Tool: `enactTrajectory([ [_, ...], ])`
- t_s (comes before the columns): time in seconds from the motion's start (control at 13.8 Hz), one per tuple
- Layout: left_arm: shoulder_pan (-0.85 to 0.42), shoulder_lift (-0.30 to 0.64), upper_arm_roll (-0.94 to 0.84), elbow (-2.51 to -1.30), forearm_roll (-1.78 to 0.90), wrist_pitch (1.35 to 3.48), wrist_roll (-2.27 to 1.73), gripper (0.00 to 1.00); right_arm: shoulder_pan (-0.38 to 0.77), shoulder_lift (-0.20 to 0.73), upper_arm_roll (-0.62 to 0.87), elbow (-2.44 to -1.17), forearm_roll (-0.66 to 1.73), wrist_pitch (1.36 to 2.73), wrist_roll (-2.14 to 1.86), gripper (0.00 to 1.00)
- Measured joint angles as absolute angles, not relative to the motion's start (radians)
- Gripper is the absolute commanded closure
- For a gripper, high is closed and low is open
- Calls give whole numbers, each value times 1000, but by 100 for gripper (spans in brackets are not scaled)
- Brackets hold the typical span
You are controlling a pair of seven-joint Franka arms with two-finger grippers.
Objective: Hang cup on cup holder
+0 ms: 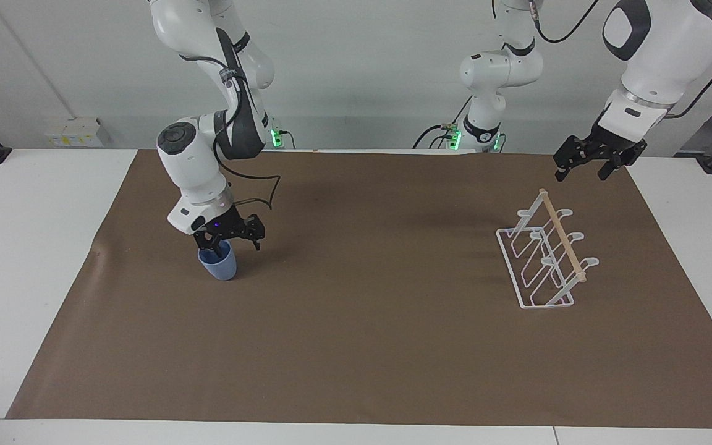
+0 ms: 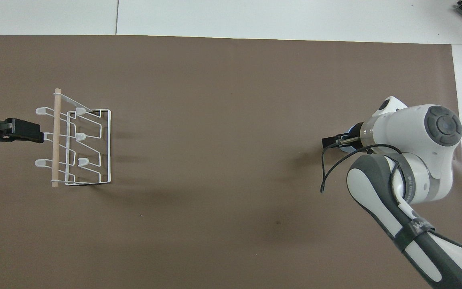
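Observation:
The light blue cup (image 1: 218, 264) stands upright on the brown mat toward the right arm's end of the table. My right gripper (image 1: 232, 241) is open right over it, with one finger dipped into the cup's mouth and the other outside the rim. In the overhead view my right arm hides most of the cup (image 2: 348, 148). The white wire cup holder (image 1: 520, 272) with its wooden dowel (image 1: 563, 238) stands toward the left arm's end; its prongs hold nothing. My left gripper (image 1: 583, 168) is open and waits in the air beside the holder (image 2: 108, 144).
A brown mat (image 1: 368, 346) covers most of the white table (image 1: 28, 259). A black cable (image 2: 323, 168) loops off the right wrist. The mat has a wrinkle (image 1: 99, 250) at the right arm's end.

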State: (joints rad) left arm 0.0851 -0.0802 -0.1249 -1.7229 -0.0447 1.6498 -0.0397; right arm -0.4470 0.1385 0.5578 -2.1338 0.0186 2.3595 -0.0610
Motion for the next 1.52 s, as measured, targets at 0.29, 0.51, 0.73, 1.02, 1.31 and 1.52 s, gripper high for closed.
enactTrajectory([
  [0.29, 85, -80, -125, -1723, -45, 1650, -40, 0, -451, 138, 558, -2138, 18, 2360, -61, 100],
  [0.51, 85, -80, -125, -1723, -45, 1650, -40, 0, -451, 138, 558, -2138, 18, 2360, -62, 100],
  [0.73, 85, -80, -125, -1723, -45, 1650, -40, 0, -453, 132, 557, -2135, 10, 2362, -62, 100],
  [1.02, 85, -80, -125, -1723, -45, 1650, -40, 0, -451, 126, 557, -2137, 10, 2362, -62, 100],
  [1.31, 85, -80, -125, -1723, -45, 1650, -40, 0, -431, 128, 569, -2116, 13, 2321, -67, 100],
  [1.52, 85, -80, -125, -1723, -45, 1649, -40, 0, -335, 130, 577, -2082, 38, 2306, -62, 100],
])
